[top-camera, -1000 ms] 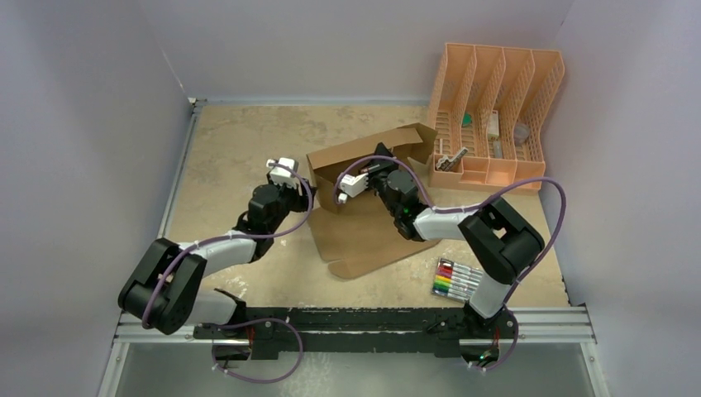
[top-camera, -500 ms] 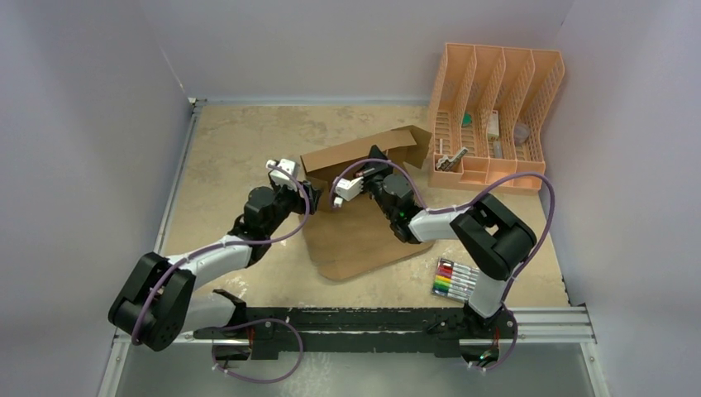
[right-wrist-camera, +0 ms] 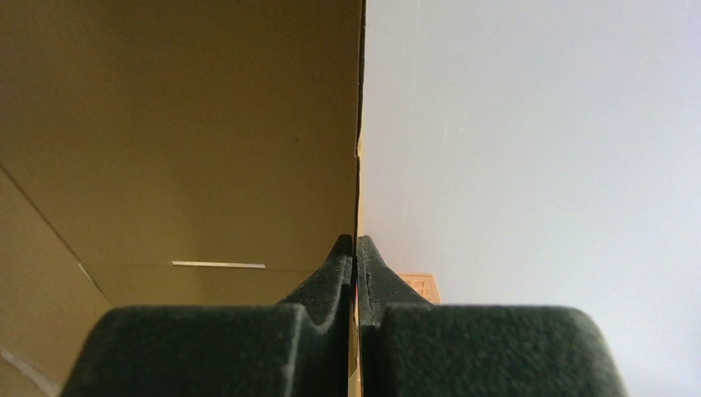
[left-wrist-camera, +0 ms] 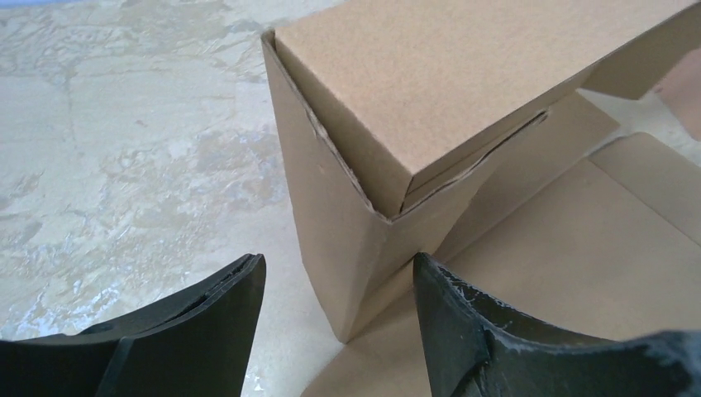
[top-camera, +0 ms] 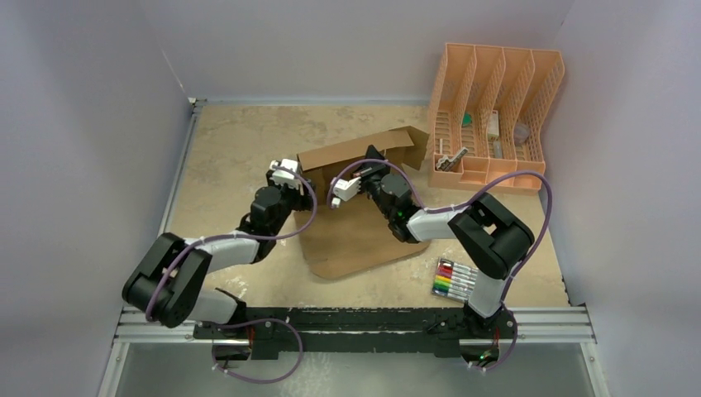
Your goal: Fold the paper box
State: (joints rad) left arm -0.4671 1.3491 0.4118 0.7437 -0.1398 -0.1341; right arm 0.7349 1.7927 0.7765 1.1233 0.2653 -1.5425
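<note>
Left hand [left-wrist-camera: 337, 263] open at the paper box [top-camera: 351, 240], right hand [right-wrist-camera: 355, 242] pinching its wall.

Seen from the left wrist, the left hand's two dark fingers [left-wrist-camera: 223, 331] stand well apart with nothing gripped. The box's upright folded corner rises just ahead of the gap between them, and its flat base panel lies on the worktop [top-camera: 231, 141] to the right of that hand. Right of the corner, the right hand reaches over the base panel, its pads pressed together on the thin edge of the raised cardboard wall. Further to that hand's right stands a peach slotted organizer [top-camera: 496, 91], and in front of it, towards the arm bases, lies a pack of coloured markers [top-camera: 456, 279].
</note>
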